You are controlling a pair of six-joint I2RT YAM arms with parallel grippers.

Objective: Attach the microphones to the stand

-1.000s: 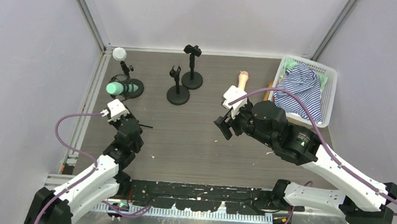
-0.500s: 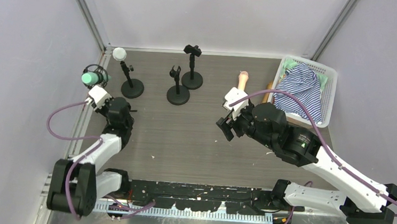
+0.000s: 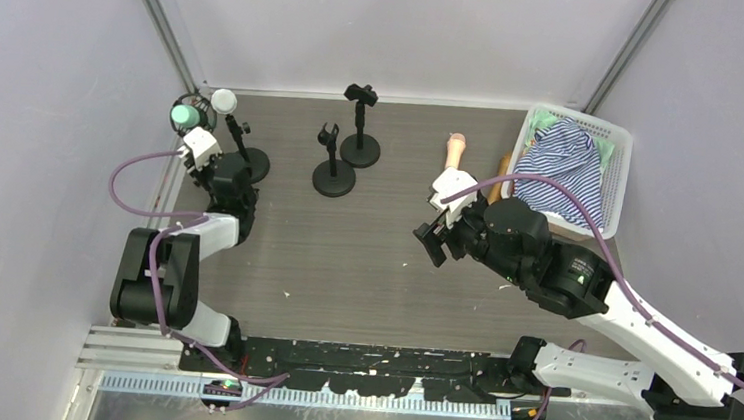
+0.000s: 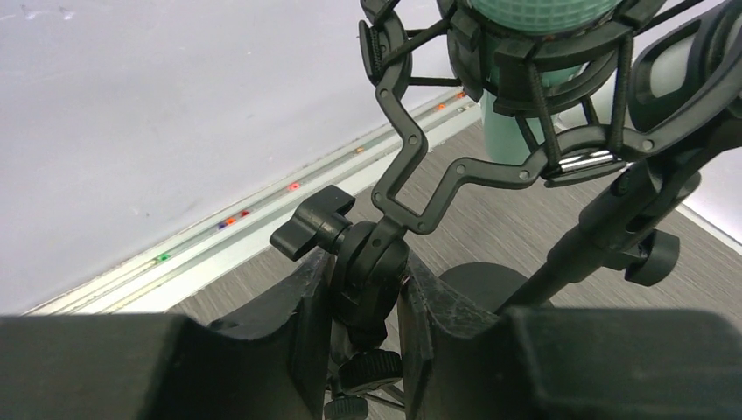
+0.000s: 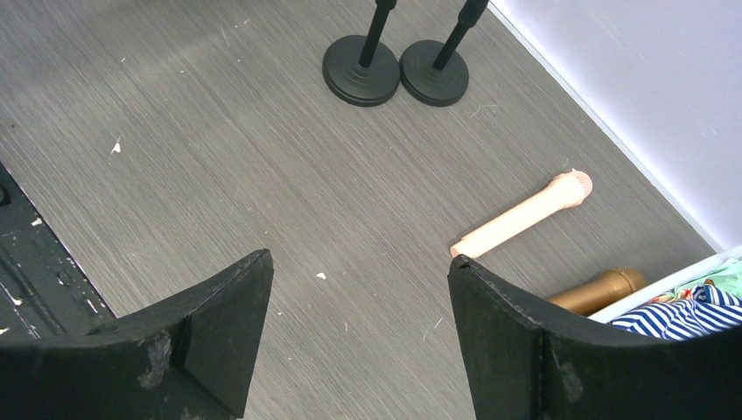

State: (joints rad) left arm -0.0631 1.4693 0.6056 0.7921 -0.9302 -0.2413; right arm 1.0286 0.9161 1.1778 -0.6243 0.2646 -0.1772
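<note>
The mint green microphone sits in a black shock mount at the far left corner. My left gripper is shut on the swivel joint of that mount's stand. The white microphone sits on the stand next to it. Two stands have empty clips. The peach-pink microphone and the golden-brown microphone lie on the table by the basket. My right gripper hangs open above the table, near the peach-pink one's tail.
A white basket with a striped cloth stands at the far right. Walls close the table at the back and both sides. The white microphone's stand pole runs close to my left gripper.
My left gripper has carried the green microphone on its mount from in front of the white microphone's stand to the far left corner. The right gripper has shifted slightly right and opened a little.
</note>
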